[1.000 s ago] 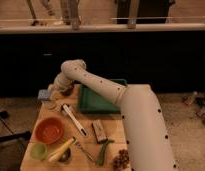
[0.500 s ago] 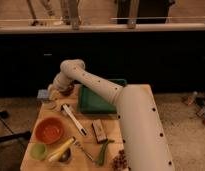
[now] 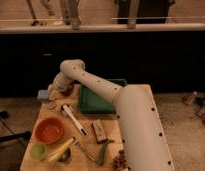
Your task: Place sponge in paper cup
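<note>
With the sponge (image 3: 43, 94) lying untouched at the counter's (image 3: 110, 131) far-left corner, the claw (image 3: 65, 90) is hovering just beside it, nothing yet grasped.

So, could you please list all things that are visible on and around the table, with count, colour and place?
sponge: one, blue-grey, far left corner of the table
green tray: one, green, far middle of the table
orange bowl: one, orange-red, left side
light green cup: one, pale green, near left corner
white-handled tool: one, white and dark, lying diagonally at the centre
small brown block: one, brown, centre, nearer than the tray
yellow item: one, yellow, beside the green cup
green item: one, dark green, near edge
table: one, light wood
arm: one, white, reaching from the right across the tray
gripper: one, dark, far left, right of the sponge
</note>
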`<state>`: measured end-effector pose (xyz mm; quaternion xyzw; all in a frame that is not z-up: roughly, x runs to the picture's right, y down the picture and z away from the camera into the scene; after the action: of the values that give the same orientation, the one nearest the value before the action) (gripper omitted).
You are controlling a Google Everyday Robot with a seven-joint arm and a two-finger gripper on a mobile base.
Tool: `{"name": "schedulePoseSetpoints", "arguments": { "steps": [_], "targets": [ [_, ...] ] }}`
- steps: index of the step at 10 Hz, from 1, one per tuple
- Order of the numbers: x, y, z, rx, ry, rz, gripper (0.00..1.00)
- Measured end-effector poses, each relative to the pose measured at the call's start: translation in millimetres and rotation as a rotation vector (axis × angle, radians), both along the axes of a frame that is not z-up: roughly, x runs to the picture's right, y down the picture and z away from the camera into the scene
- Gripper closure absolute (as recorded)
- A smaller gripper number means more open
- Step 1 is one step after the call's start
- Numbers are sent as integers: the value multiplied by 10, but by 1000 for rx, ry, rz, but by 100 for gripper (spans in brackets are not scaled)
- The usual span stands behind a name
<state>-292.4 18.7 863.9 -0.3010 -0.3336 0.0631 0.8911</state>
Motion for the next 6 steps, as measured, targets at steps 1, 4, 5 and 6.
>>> {"name": "schedulePoseSetpoints", "arguments": {
  "steps": [1, 4, 5, 6],
  "targets": [
    [-4, 1, -1, 0, 0, 0, 52],
    [-6, 2, -2, 0, -1, -1, 24],
    [-7, 3, -2, 0, -1, -1, 20],
    [-9, 14, 5, -2, -1, -1, 20]
  ]
}}
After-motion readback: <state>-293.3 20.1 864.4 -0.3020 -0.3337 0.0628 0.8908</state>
